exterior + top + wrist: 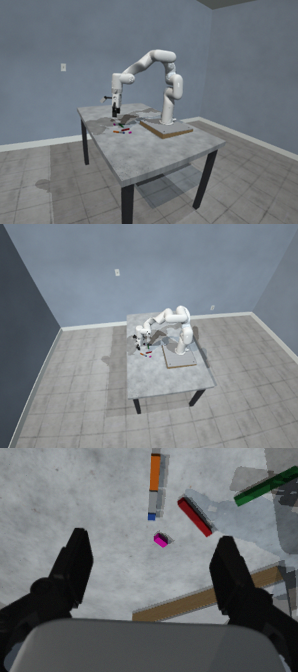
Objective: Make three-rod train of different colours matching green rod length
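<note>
In the wrist view an orange rod [155, 473] [116, 131] [142, 354], a grey rod [152, 502] and a blue rod [151, 516] [123, 133] lie flat end to end in one nearly straight line, without a visible gap. A magenta rod [160, 540] [130, 132] [150, 356] lies apart, beyond the blue end. A red rod [195, 517] [125, 129] [148, 352] lies slanted beside the line, apart. The green rod [267, 485] [121, 125] [148, 347] lies farther aside. My gripper [152, 547] [115, 115] is wide open, empty and above the table.
Another small magenta or purple rod [114, 124] lies beyond the green rod in the exterior view, near and below the gripper; its exact colour is unclear. The arm's base plate [179, 362] [153, 129] with its wooden edge stands to the right of the rods.
</note>
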You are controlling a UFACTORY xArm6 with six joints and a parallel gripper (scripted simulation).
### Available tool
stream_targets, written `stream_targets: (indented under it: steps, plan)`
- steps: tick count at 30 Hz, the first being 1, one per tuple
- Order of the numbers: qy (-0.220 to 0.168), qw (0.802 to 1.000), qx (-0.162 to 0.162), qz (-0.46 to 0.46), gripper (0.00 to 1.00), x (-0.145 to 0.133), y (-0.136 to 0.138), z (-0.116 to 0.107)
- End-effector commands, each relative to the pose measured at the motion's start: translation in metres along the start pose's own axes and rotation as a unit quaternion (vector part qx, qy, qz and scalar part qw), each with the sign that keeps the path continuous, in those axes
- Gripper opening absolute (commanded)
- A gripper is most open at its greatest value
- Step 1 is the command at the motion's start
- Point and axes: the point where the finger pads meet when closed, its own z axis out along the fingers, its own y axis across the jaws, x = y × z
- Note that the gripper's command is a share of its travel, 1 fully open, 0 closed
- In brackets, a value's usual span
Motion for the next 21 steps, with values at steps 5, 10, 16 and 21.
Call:
stream_targets:
  steps: [5,10,16,21]
  plan:
    - [0.001,1.000,0.001,0.000,1.00,0.001,0.000,-0.038]
    - [0.001,1.000,0.001,0.000,1.00,0.001,0.000,-0.053]
    - [0.001,1.000,0.001,0.000,1.00,0.001,0.000,-0.056]
    - [0.001,1.000,0.001,0.000,1.00,0.001,0.000,-0.056]
